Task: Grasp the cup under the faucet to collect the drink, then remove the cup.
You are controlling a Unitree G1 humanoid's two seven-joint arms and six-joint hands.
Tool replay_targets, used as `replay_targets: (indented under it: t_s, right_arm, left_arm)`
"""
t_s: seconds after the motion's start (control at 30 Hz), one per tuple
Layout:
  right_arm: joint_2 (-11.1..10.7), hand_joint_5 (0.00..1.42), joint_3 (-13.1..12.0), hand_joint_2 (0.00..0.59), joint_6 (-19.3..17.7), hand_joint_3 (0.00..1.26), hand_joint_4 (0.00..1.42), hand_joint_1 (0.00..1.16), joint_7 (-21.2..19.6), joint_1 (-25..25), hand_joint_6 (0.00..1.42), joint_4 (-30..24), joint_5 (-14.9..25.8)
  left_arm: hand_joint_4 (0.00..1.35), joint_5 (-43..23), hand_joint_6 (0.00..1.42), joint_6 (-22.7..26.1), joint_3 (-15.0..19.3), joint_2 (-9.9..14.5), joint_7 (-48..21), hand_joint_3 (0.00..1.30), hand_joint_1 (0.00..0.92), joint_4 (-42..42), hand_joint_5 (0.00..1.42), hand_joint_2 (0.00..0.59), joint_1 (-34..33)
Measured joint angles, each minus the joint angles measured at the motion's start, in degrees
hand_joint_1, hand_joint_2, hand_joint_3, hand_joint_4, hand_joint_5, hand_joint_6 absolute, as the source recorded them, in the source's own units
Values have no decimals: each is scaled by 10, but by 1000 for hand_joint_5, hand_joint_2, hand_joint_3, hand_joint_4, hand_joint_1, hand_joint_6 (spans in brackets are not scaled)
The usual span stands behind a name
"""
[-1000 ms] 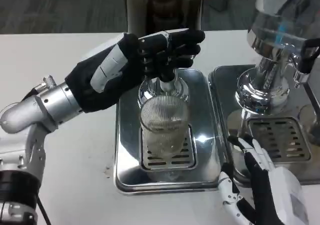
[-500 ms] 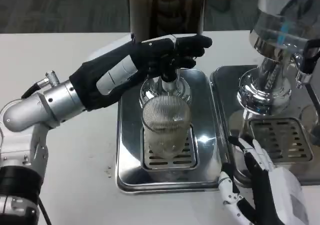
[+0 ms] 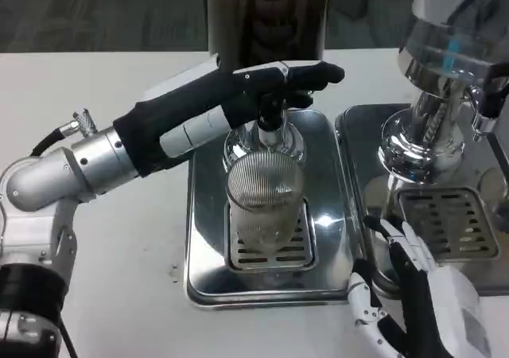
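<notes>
At the table's near right corner, the right hand waits low with its fingers apart, holding nothing, just beside the near right corner of the steel drip tray. It looks parked there to be ready for the cup, though that is a judgement.

On the slotted grate in the middle of that tray stands the ribbed glass cup, upright and directly below the faucet, so anything poured should fall straight into it. No drink can be seen in it yet through the ribbing.

Above and behind the cup, the left hand reaches in from the table's left side, its fingers stretched out flat and close together over the top of the faucet. It seems to press or rest on the tap's handle to run the drink, but actual contact is hidden under the fingers; it grips nothing visible.

Toward the table's right edge sits a second drip tray carrying a chrome dispenser.
</notes>
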Motion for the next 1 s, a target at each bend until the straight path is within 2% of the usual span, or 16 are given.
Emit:
replay_targets:
  t_s: [0.7, 0.83, 1.0]
  right_arm:
    - [-1, 50, -4, 553, 0, 172, 54, 292, 1, -4, 143, -1, 7]
    - [-1, 50, -7, 541, 0, 149, 54, 292, 2, -4, 144, -2, 23]
    - [-2, 61, -22, 514, 0, 135, 46, 307, 18, -9, 156, -5, 64]
  left_arm:
    - [28, 44, 117, -79, -27, 16, 50, 182, 0, 4, 56, 74, 1]
    - [31, 45, 118, -89, -31, 18, 58, 182, 0, 5, 56, 74, 1]
    - [35, 51, 118, -101, -36, 23, 68, 182, 0, 7, 56, 73, 1]
